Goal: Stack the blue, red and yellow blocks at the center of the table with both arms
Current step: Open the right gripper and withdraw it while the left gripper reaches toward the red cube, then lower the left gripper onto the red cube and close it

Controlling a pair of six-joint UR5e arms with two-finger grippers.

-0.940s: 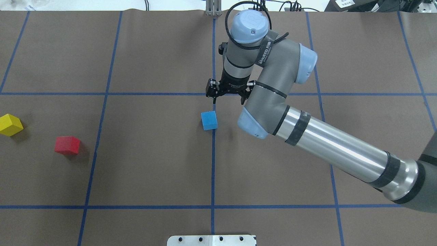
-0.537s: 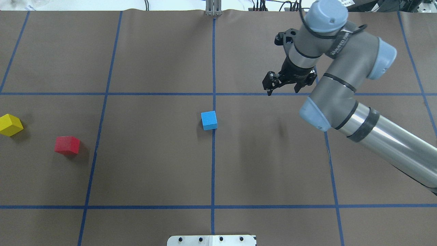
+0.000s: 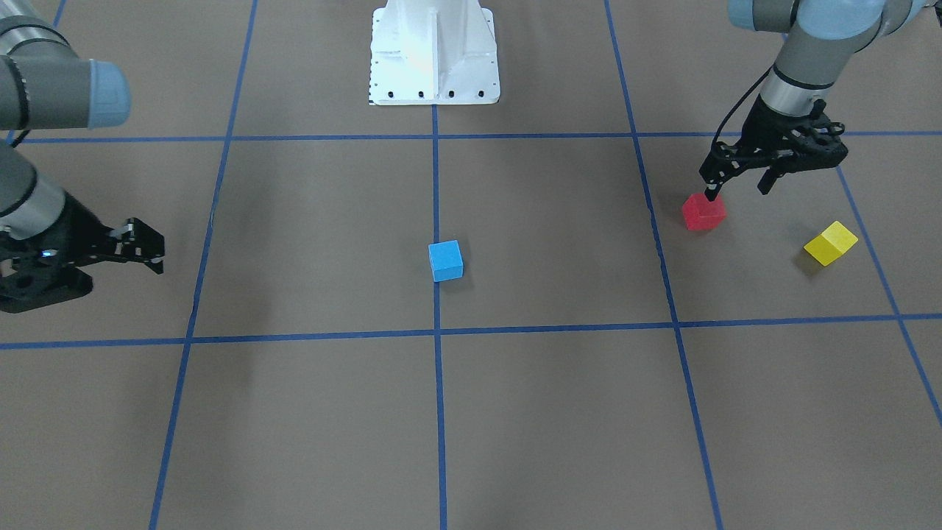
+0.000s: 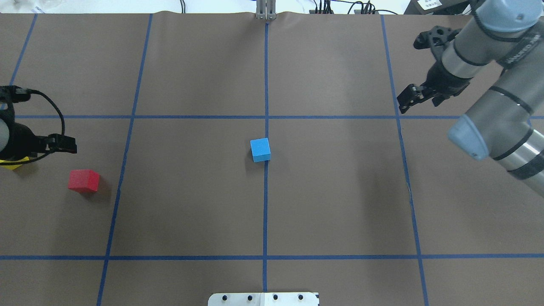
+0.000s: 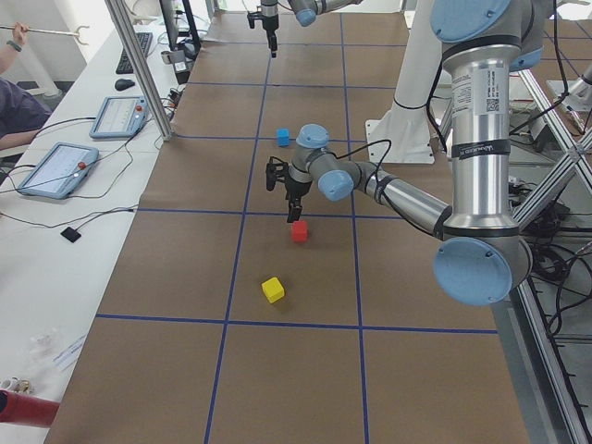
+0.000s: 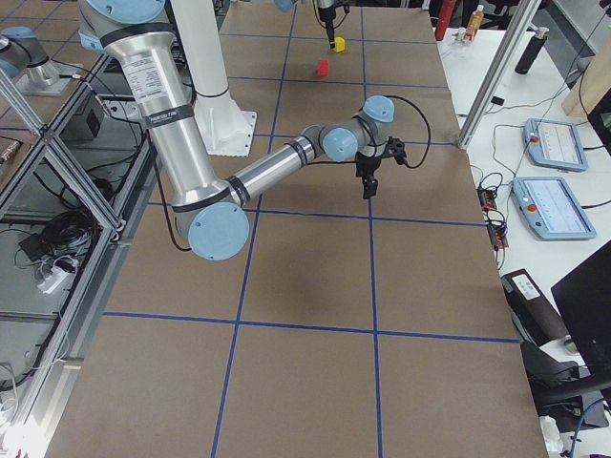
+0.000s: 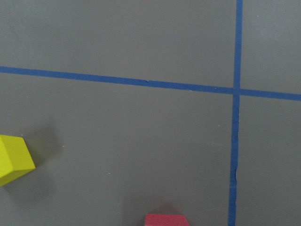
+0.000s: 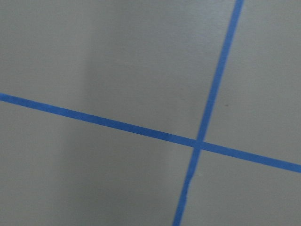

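Observation:
The blue block (image 4: 260, 149) sits alone at the table's centre, on the middle tape line; it also shows in the front-facing view (image 3: 445, 260). The red block (image 3: 703, 212) and the yellow block (image 3: 830, 243) lie on my left side. My left gripper (image 3: 738, 190) is open and empty, hovering above the table between them, one fingertip just over the red block's near edge. In the overhead view the red block (image 4: 83, 180) is clear, while the yellow block is almost hidden under that gripper. My right gripper (image 4: 418, 106) is open and empty, far to the right of the blue block.
The white robot base plate (image 3: 434, 51) stands at the table's robot-side edge. Blue tape lines (image 4: 265, 212) divide the brown table cover into squares. A side bench with tablets (image 5: 55, 166) and a metal post (image 5: 139, 74) runs along the operators' side.
My right arm has swung from just behind the blue block to the far right, gripper still open. My left gripper has come into the overhead view over the yellow block. The blocks have not moved.

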